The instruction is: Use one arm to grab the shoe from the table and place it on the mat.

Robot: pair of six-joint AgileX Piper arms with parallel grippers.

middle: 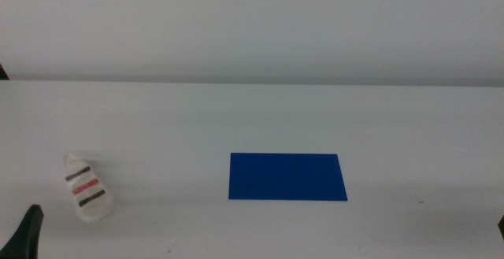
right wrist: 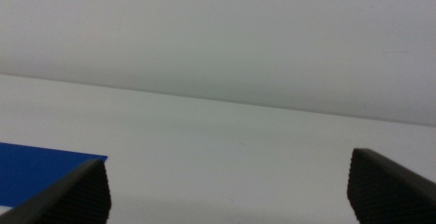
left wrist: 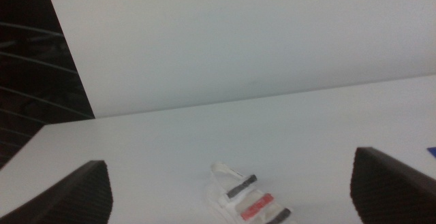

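The shoe (middle: pixel 88 188), a small white sandal with two dark straps and a red middle one, lies on the white table (middle: pixel 236 117) at the front left. The blue mat (middle: pixel 287 176) lies flat near the middle, well to the right of the shoe. My left gripper (middle: pixel 28 229) shows only as a dark tip at the bottom left corner, just short of the shoe. In the left wrist view the left gripper (left wrist: pixel 231 173) is open and empty, with the shoe (left wrist: pixel 249 201) between and beyond its jaws. My right gripper (right wrist: pixel 228 176) is open and empty, with a corner of the mat (right wrist: pixel 37 171) beside it.
A plain pale wall rises behind the table's far edge (middle: pixel 252 83). A dark panel (left wrist: pixel 34 60) stands off the table's left end in the left wrist view. A blue sliver of the mat (left wrist: pixel 432 149) shows at that view's edge.
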